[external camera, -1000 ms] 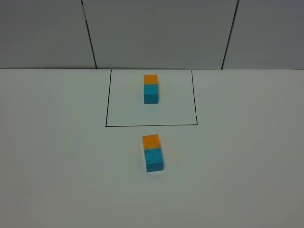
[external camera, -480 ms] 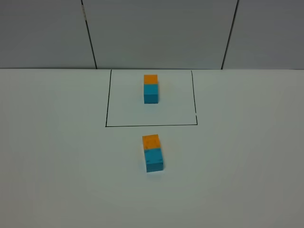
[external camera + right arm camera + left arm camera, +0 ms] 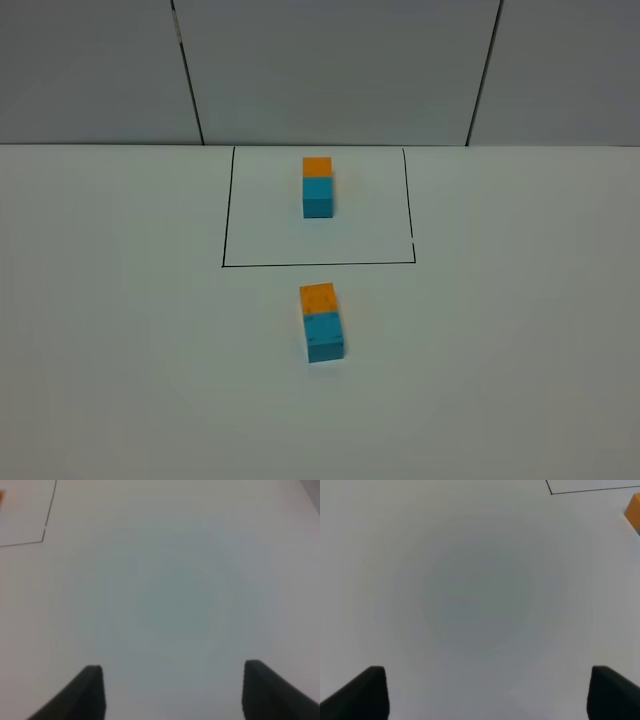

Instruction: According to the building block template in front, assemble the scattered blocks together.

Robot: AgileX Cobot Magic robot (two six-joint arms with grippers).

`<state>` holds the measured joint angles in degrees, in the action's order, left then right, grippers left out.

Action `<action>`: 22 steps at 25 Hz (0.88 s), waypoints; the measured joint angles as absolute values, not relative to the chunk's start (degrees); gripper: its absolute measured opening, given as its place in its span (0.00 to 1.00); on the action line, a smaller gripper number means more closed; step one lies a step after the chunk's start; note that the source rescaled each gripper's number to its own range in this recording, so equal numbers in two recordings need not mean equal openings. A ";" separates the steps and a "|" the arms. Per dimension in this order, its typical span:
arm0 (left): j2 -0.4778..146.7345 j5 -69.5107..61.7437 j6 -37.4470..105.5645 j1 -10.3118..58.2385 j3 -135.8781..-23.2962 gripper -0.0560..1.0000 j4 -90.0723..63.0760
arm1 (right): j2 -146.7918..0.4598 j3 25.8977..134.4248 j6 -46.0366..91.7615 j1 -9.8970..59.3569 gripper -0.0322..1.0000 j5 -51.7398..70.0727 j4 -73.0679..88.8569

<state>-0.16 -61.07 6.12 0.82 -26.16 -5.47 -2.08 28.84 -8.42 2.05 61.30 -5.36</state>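
Spanning the view, white table [image 3: 120, 350], grey panelled wall [image 3: 330, 70] behind, both hands seemingly released, empty.

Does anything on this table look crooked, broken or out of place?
Almost nothing. The loose orange cube and teal cube sit joined but turned slightly askew compared with the template pair inside the black outline. No damage or spills show.

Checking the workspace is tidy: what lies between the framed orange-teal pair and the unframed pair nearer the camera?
In the exterior high view, only bare white table and the frame's near black line separate the template pair from the unframed pair.
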 joint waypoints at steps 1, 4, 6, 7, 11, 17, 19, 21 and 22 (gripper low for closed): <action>-0.16 -61.07 6.12 0.82 -26.16 0.81 -5.47 | -2.08 28.84 -8.42 2.05 0.49 61.30 -5.36; -0.16 -61.07 6.12 0.82 -26.16 0.81 -5.47 | -2.08 28.84 -8.42 2.05 0.49 61.30 -5.36; -0.16 -61.07 6.12 0.82 -26.16 0.81 -5.47 | -2.08 28.84 -8.42 2.05 0.49 61.30 -5.36; -0.16 -61.07 6.12 0.82 -26.16 0.81 -5.47 | -2.08 28.84 -8.42 2.05 0.49 61.30 -5.36; -0.16 -61.07 6.12 0.82 -26.16 0.81 -5.47 | -2.08 28.84 -8.42 2.05 0.49 61.30 -5.36; -0.16 -61.07 6.12 0.82 -26.16 0.81 -5.47 | -2.08 28.84 -8.42 2.05 0.48 61.30 -5.36; -0.16 -61.07 6.12 0.82 -26.16 0.81 -5.47 | -2.08 28.84 -8.42 2.05 0.48 61.30 -5.36; -0.16 -61.07 6.12 0.82 -26.16 0.81 -5.47 | -2.08 28.84 -8.42 2.05 0.48 61.30 -5.36; -0.16 -61.07 6.12 0.82 -26.16 0.81 -5.47 | -2.08 28.84 -8.42 2.05 0.48 61.30 -5.36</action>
<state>-0.16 -61.07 6.12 0.82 -26.16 -5.47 -2.08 28.84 -8.42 2.05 61.30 -5.36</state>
